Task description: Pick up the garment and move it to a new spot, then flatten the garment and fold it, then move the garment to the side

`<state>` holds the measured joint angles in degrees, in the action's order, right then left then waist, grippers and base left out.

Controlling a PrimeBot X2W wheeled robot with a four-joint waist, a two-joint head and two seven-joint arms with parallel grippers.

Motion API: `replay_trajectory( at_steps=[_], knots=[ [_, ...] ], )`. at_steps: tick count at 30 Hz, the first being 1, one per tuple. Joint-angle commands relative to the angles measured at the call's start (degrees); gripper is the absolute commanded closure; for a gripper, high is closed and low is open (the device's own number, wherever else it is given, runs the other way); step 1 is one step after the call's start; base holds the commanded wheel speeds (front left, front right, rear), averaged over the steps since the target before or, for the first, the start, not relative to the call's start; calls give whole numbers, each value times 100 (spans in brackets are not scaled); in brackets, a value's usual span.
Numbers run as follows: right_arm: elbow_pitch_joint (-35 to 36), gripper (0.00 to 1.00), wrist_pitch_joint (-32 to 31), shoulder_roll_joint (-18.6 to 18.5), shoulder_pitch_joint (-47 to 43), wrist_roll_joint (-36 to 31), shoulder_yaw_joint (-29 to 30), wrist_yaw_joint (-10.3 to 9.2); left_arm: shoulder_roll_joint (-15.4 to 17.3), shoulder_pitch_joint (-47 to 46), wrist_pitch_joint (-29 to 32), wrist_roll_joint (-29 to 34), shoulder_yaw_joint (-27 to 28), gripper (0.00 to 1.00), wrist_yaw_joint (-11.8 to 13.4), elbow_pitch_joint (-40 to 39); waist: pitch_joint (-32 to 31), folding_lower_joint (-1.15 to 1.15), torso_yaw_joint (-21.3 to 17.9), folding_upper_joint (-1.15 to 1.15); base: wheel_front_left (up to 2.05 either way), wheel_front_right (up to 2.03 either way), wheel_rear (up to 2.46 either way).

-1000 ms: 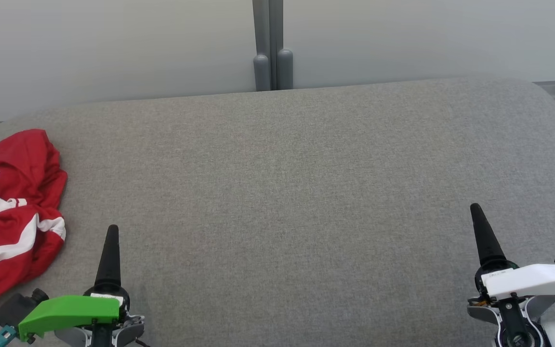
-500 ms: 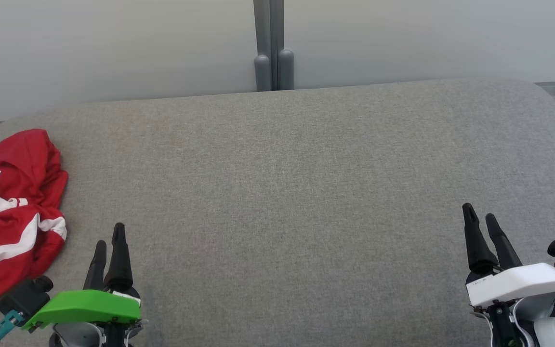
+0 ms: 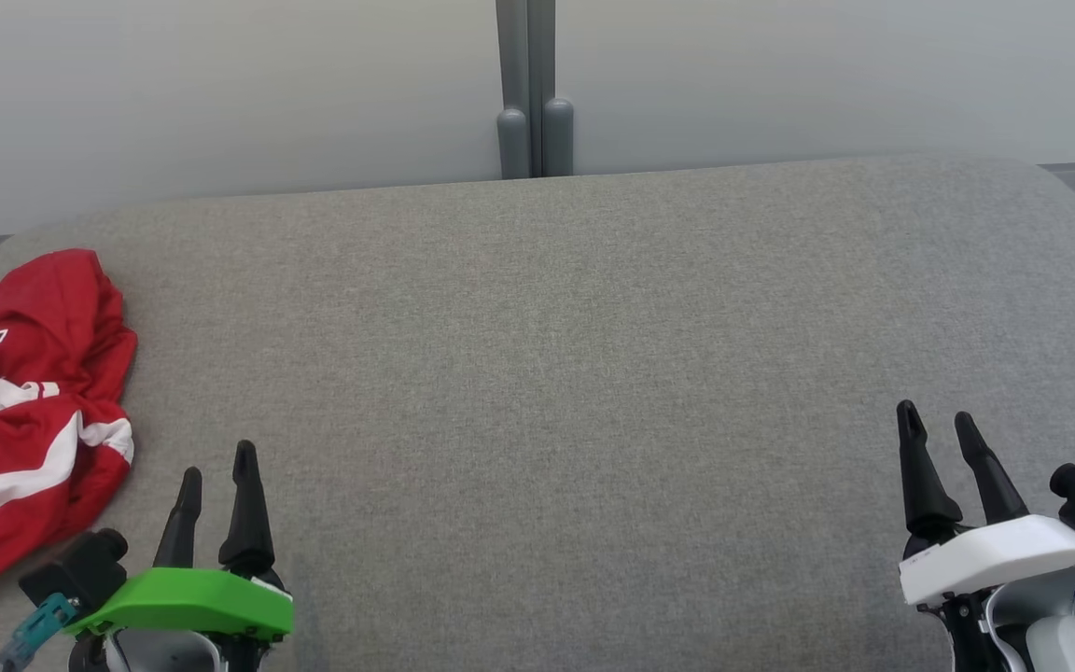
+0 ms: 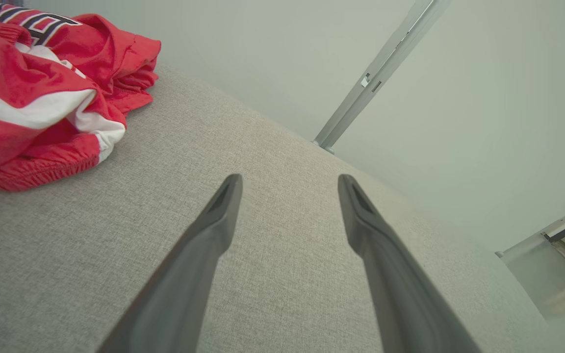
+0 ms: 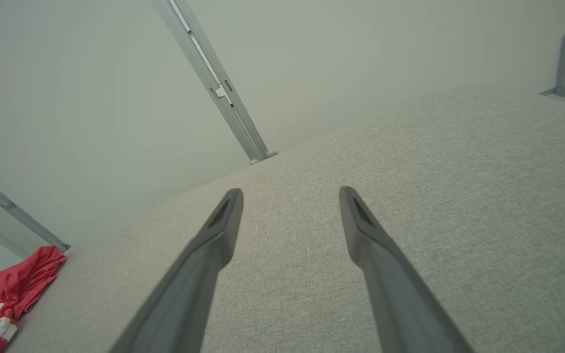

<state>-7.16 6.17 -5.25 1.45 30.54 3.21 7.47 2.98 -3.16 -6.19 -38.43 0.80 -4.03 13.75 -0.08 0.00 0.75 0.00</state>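
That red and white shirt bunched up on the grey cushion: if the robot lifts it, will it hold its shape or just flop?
Probably flop: the shirt lies in soft, crumpled folds, so it would likely droop from wherever it is pinched. It looks thin, so probably light. Pushed, it would likely bunch up on the woven cushion rather than slide.

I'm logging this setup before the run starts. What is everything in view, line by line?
garment: one, bright red with white bands and black letters, crumpled at the surface's left end
padded surface: one, grey fabric, across the foreground
wall panels: two, pale, behind the surface
post: one, grey, between the panels
left gripper: one, dark fingers, green cover, lower left, open, apart from the garment
right gripper: one, dark fingers, white cover, lower right, open, empty
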Motion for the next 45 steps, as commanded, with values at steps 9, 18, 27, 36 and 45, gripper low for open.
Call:
replay_trajectory(
  at_steps=[9, 18, 27, 36, 45],
  knots=[
    [-130, 0, 186, -57, 66, -763, -3, 3, 125, -3, -184, 736, -75, 0, 4, -8, 5, 0, 10, 0, 0, 0, 0],
    [-187, 0, 327, -57, -2, -1284, 41, 2, 143, 34, -322, 1295, -143, 0, -23, 51, 10, 0, 29, 0, 0, 0, 0],
    [-239, 0, 449, 6, -22, -1775, 87, 3, 129, 39, -447, 1635, -122, 0, -147, 292, 26, 0, 31, 0, 0, 0, 0],
    [-321, 0, 568, 45, -43, -2195, 126, 3, 95, 32, -567, 2084, -63, 0, -173, 368, 29, 0, 35, 0, 0, 0, 0],
    [-383, 0, 682, 91, -11, -2447, 208, 2, 55, 2, -681, 2499, 38, 0, -190, 464, 19, 0, 63, 0, 0, 0, 0]
  ],
)
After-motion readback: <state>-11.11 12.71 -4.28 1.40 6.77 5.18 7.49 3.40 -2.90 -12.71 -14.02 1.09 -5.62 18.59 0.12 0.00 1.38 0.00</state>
